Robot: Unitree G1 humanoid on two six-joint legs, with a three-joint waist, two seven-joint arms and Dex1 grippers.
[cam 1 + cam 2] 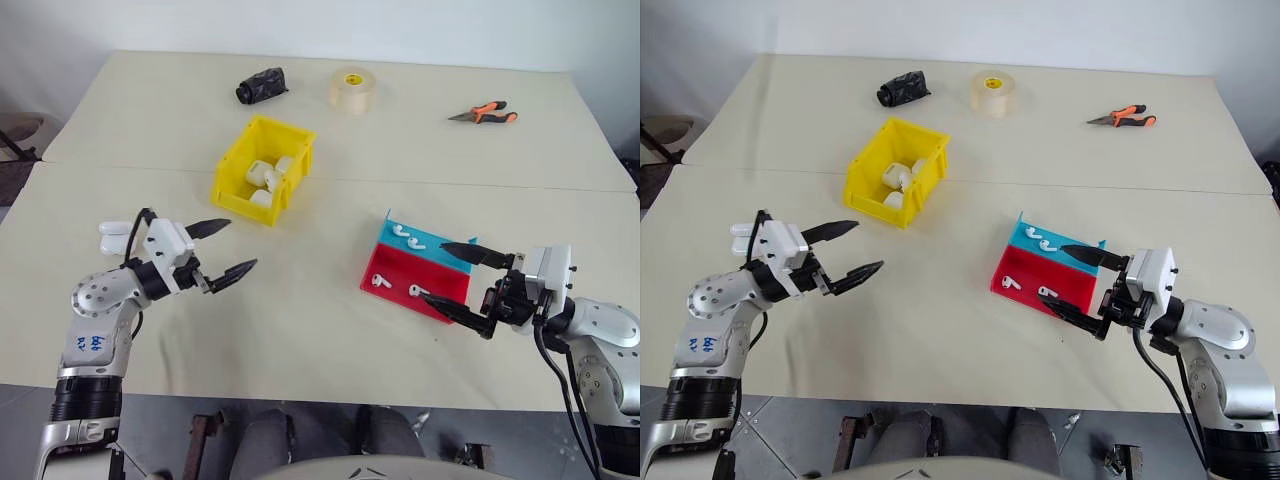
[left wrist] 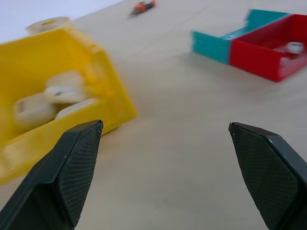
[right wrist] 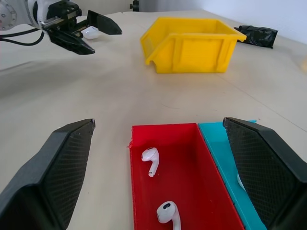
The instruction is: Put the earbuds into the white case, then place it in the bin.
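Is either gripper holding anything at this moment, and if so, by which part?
Nothing is held. The left gripper and right gripper both hang open and empty above the table.

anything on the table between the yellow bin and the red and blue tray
No, that stretch is bare tabletop. The left eye view shows nothing between the yellow bin and the red-and-blue tray.

A flat red-and-blue plastic tray lies on the cream table, on its right side. Along the far edge sit a crumpled black plastic bag, a roll of beige tape just right of it, and orange-handled pliers well apart toward the right.
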